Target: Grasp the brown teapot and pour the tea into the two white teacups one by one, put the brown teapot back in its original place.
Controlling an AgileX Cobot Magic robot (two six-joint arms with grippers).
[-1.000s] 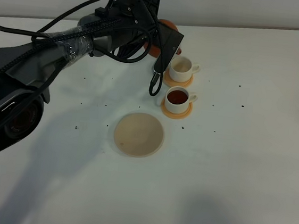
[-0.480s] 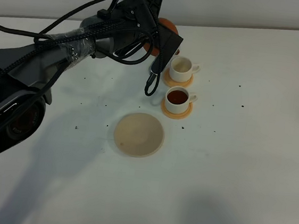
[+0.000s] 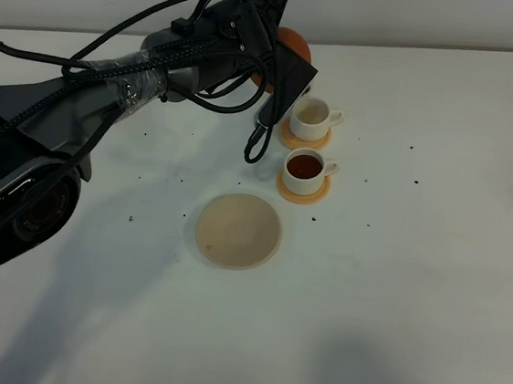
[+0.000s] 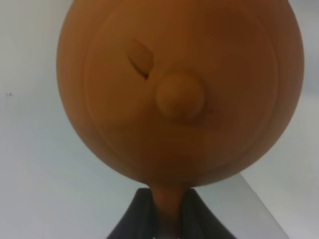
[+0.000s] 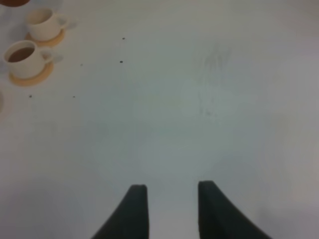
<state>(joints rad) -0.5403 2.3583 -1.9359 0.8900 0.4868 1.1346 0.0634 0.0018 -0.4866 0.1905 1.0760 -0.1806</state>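
The brown teapot (image 4: 174, 94) fills the left wrist view, lid knob toward the camera. My left gripper (image 4: 167, 214) is shut on its handle. From above, the teapot (image 3: 293, 42) shows only as an orange-brown patch behind the left arm's wrist, held up just behind the far white teacup (image 3: 311, 116). That cup's inside looks pale. The near teacup (image 3: 306, 167) holds dark tea. Each cup stands on an orange coaster. The tan saucer (image 3: 238, 230) lies bare in front of them. My right gripper (image 5: 171, 186) is open over bare table, with both teacups (image 5: 42, 23) far off.
The left arm with its black cables (image 3: 160, 63) stretches across the table's left half and casts a shadow there. Small dark specks (image 3: 414, 182) dot the white tabletop. The back wall runs just behind the teapot.
The left arm has edged slightly to the right, so more of the teapot shows above the wrist. Cups and saucer have not moved.
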